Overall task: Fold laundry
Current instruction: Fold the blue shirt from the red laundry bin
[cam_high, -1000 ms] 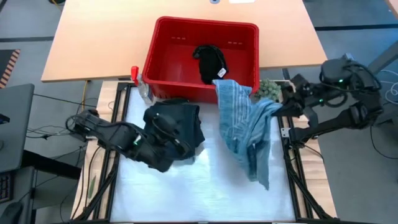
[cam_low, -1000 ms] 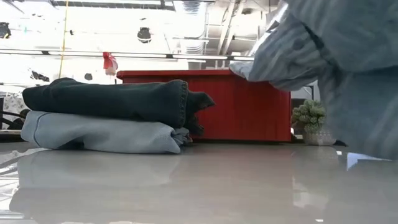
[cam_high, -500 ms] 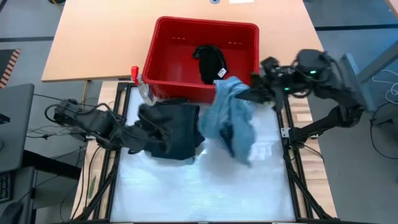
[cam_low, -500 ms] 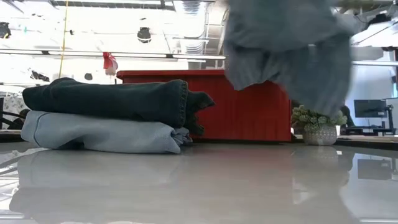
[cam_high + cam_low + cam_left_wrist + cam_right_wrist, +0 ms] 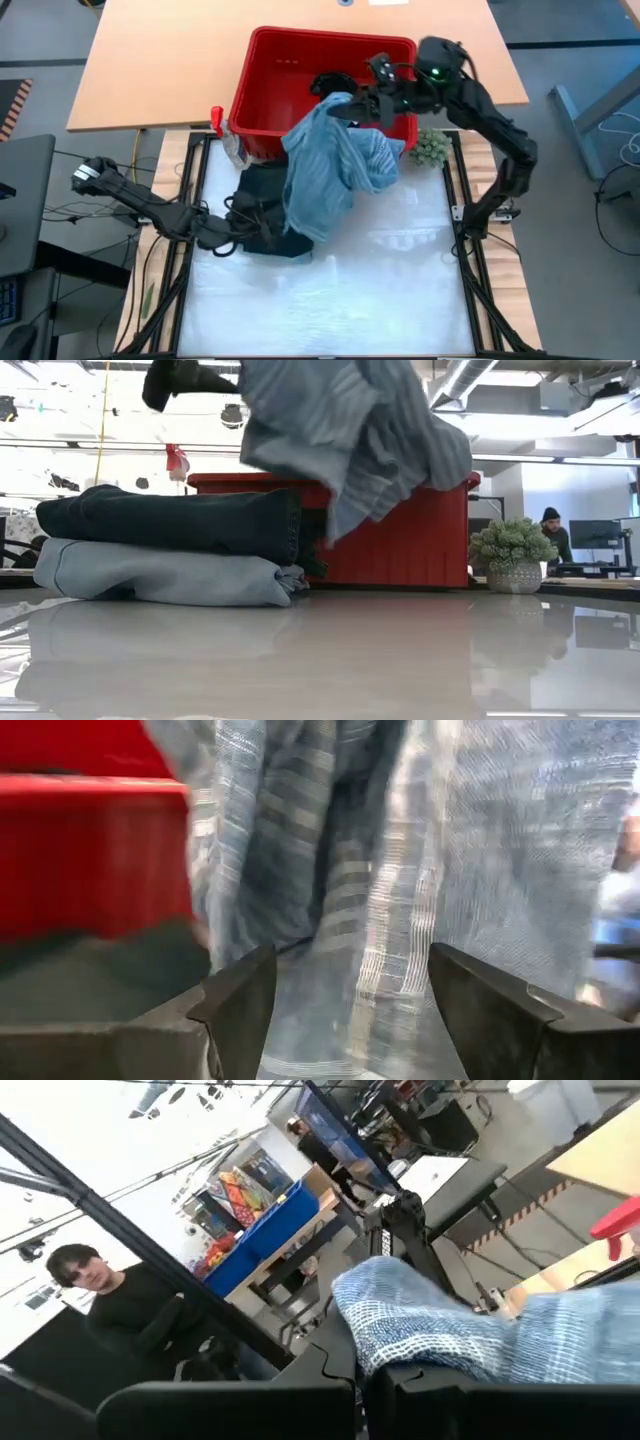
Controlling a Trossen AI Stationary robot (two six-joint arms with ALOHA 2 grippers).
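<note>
My right gripper (image 5: 345,105) reaches over the front of the red basket (image 5: 270,60), shut on the grey-blue striped garment (image 5: 330,165). The garment hangs in the air (image 5: 350,430). On the table lies a stack, a dark navy garment (image 5: 170,520) on a light blue one (image 5: 160,575). My left gripper (image 5: 350,1010) is open above the stack, with nothing between its fingers. It faces the hanging striped cloth (image 5: 400,870). A black garment (image 5: 335,82) lies in the basket, partly hidden. My right gripper pinches a bunched part of the striped garment (image 5: 450,1330) between its shut fingers; several layers bulge over the fingertips. The garment hangs slack below the gripper, clear of the table. Its lower end (image 5: 310,215) dangles over the stack's right part.
The red basket stands at the table's far edge. A small green plant (image 5: 432,146) sits at its right corner and a red clamp (image 5: 216,118) at its left. The near half of the white table (image 5: 340,300) is bare. People sit in the room beyond (image 5: 120,1310).
My right gripper has swung from the table's right edge toward the left and far side, over the basket's front. It has carried the striped garment higher and across above the stack. My left gripper has come down over the stack.
</note>
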